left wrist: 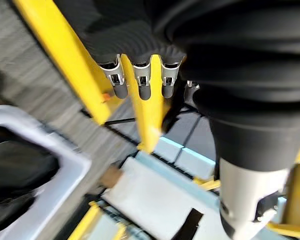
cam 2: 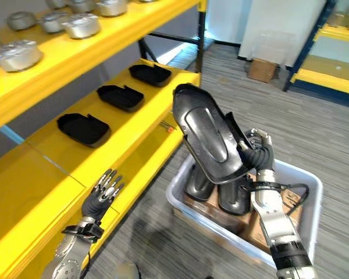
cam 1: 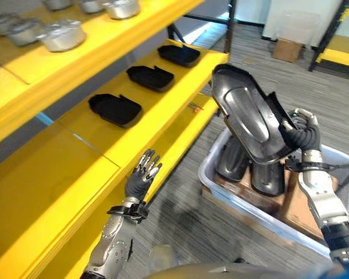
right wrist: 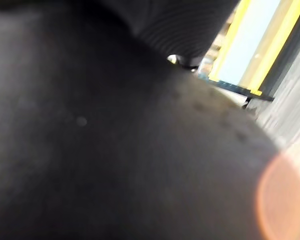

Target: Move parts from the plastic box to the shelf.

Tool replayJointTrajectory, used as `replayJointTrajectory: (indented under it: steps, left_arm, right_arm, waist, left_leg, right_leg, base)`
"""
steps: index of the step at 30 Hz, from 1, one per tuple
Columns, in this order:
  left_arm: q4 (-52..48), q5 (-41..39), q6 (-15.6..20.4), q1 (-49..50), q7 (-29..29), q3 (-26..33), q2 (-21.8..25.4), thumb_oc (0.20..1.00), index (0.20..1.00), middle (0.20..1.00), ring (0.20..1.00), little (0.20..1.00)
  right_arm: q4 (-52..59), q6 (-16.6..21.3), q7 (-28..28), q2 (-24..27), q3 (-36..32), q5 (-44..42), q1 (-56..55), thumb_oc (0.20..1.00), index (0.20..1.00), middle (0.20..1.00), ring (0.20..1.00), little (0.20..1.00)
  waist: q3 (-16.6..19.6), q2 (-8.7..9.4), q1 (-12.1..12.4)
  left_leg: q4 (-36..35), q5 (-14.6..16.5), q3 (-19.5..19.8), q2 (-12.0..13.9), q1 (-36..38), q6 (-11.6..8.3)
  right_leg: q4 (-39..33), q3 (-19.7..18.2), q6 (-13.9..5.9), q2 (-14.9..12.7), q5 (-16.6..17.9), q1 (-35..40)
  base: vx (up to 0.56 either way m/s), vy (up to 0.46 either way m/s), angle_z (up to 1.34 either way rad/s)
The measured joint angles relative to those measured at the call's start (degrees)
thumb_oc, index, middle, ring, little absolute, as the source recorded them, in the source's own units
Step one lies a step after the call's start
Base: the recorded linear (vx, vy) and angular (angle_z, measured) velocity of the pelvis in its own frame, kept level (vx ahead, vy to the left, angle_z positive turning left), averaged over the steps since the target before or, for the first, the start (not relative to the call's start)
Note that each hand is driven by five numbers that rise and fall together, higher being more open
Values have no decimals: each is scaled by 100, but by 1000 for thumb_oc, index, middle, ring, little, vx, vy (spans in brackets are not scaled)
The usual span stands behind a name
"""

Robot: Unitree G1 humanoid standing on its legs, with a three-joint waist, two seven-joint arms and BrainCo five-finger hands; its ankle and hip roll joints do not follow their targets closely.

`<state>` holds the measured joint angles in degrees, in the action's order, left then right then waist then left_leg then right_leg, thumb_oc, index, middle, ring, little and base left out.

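The right robot hand (cam 1: 302,135) grips one edge of a long black part (cam 1: 247,113), held tilted above the plastic box (cam 1: 331,154), its long axis slanting up toward the yellow shelf (cam 1: 163,107). More parts stand in the box. The left robot hand (cam 1: 142,174), fingers straight, hangs by the shelf's front edge. Grey carpet covers the floor (cam 1: 262,64).

Lighting: bright, even, from overhead — soft shadow on the grey floor (cam 1: 180,215) near the yellow shelf (cam 1: 134,133). Glare: sheen streaks on the lifted dark part (cam 1: 250,116); an orange flare spot in the right wrist view. Blur: left wrist view smeared, plastic box (left wrist: 50,185) soft; right wrist view dark, out of focus.
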<state>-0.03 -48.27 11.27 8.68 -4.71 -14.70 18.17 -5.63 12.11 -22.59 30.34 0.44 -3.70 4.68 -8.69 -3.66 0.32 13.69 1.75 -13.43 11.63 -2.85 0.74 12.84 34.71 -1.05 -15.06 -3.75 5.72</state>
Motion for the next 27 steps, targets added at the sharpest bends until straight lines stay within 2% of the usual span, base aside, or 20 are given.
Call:
replayJointTrajectory:
  steps: [1,2,3,6,10,13,15,16,17,18,20,22,23,25,26,27]
  left_arm:
    - [-73,21,20,-203,-7,-84,225,1000,1000,1000,1000,1000]
    - [-3,44,6,-286,-7,-96,274,1000,1000,1000,1000,1000]
    - [-11,55,-55,-161,-6,-98,337,1000,1000,1000,1000,1000]
    - [-11,61,-99,29,-7,-98,424,1000,1000,1000,1000,1000]
    - [-27,75,-102,4,-14,14,591,1000,1000,1000,1000,1000]
    - [-42,200,-102,43,-8,146,591,1000,1000,1000,1000,1000]
    - [-42,252,-103,106,5,337,589,1000,1000,1000,1000,1000]
    - [-45,276,-99,112,7,377,588,1000,1000,1000,1000,1000]
    - [-49,280,-103,160,8,404,604,1000,1000,1000,1000,1000]
    - [-87,297,-99,190,2,447,610,1000,1000,1000,1000,1000]
    - [-101,455,-100,301,6,516,598,1000,1000,1000,1000,1000]
    - [-115,508,-101,410,3,615,583,1000,1000,1000,1000,1000]
    - [-108,515,-100,387,12,645,606,1000,1000,1000,1000,1000]
    - [-113,535,-101,318,14,698,644,1000,1000,1000,1000,1000]
    - [-120,571,-99,288,19,686,656,1000,1000,1000,1000,1000]
    - [-123,625,-98,263,19,679,666,1000,1000,1000,1000,1000]
  right_arm:
    - [1,3,41,-207,60,11,-56,200,200,200,200,200]
    - [-18,8,59,-304,24,14,-51,200,200,200,200,200]
    - [-37,1,80,-475,0,15,-5,200,200,200,200,200]
    - [-44,-1,106,-619,20,14,-36,200,200,200,200,200]
    - [-45,-28,83,-812,-39,9,-67,200,200,200,200,200]
    - [-121,-58,87,-937,-78,11,-118,200,200,200,200,200]
    - [-124,-63,119,-957,-46,55,-163,200,200,200,200,200]
    - [-129,-67,118,-948,-71,55,-234,200,200,200,200,200]
    - [-156,-81,149,-959,-59,63,-242,200,200,200,200,200]
    - [-148,-93,158,-977,-56,62,-291,200,200,200,200,200]
    - [-148,-166,218,-1019,-54,66,-306,200,200,200,200,200]
    - [-149,-169,218,-1121,-105,63,-331,200,200,200,200,200]
    - [-176,-175,217,-1218,-172,57,-361,200,200,200,200,200]
    - [-231,-181,242,-1251,-103,60,-378,200,200,200,200,200]
    - [-228,-181,248,-1243,-69,58,-417,200,200,200,200,200]
    - [-230,-183,267,-1210,-8,59,-436,200,200,200,200,200]
  waist:
    - [302,272,-42]
    - [370,425,-40]
    - [410,481,182]
    - [420,459,273]
    - [391,678,266]
    - [359,759,363]
    - [318,810,460]
    - [306,832,449]
    - [298,830,557]
    - [281,901,577]
    - [248,962,664]
    - [233,997,693]
    - [225,1005,699]
    - [203,966,698]
    - [187,923,663]
    - [181,864,661]
  left_leg:
    - [-666,0,158,-188,-77,-4]
    - [-794,21,229,-333,-108,-263]
    - [-931,0,297,-459,-54,-294]
    - [-1089,-31,369,-674,176,-205]
    - [-1185,-46,514,-994,187,-41]
    - [-1329,-126,633,-1193,205,157]
    - [-1374,-157,740,-1284,208,215]
    - [-1442,-186,786,-1309,247,250]
    - [-1489,-202,793,-1321,275,273]
    - [-1492,-182,848,-1397,243,276]
    - [-1680,-297,952,-1535,313,355]
    - [-1644,-278,1080,-1666,269,411]
    - [-1624,-277,1215,-1710,301,481]
    - [-1557,-270,1434,-1773,282,646]
    - [-1531,-280,1509,-1768,286,699]
    - [-1532,-269,1549,-1757,285,682]
  right_leg:
    - [-514,-117,-3,183,-158,-286]
    - [-695,-89,-217,100,-27,-212]
    - [-722,-68,-194,3,107,-176]
    - [-407,-52,-149,-239,292,-103]
    - [-388,88,-210,-536,599,-29]
    - [-376,85,-420,-727,911,-24]
    - [-392,91,-607,-790,1075,24]
    - [-402,91,-619,-820,1104,67]
    - [-366,92,-682,-838,1110,37]
    - [-510,149,-777,-841,1215,180]
    - [-587,257,-772,-936,1322,264]
    - [-567,279,-733,-992,1479,342]
    - [-394,310,-688,-1120,1573,344]
    - [47,92,-745,-1255,1882,231]
    - [328,-150,-800,-1326,1777,57]
    - [355,-397,-927,-1313,1454,-45]
  base:
    - [39,222,194]
    - [49,319,166]
    - [26,243,77]
    - [14,208,28]
    - [16,203,26]
    - [22,145,26]
    - [29,143,25]
    - [28,155,24]
    - [40,193,22]
    - [24,121,32]
    - [55,231,45]
    - [47,214,42]
    - [-13,238,58]
    - [-22,183,61]
    - [-2,4,44]
    - [0,0,24]
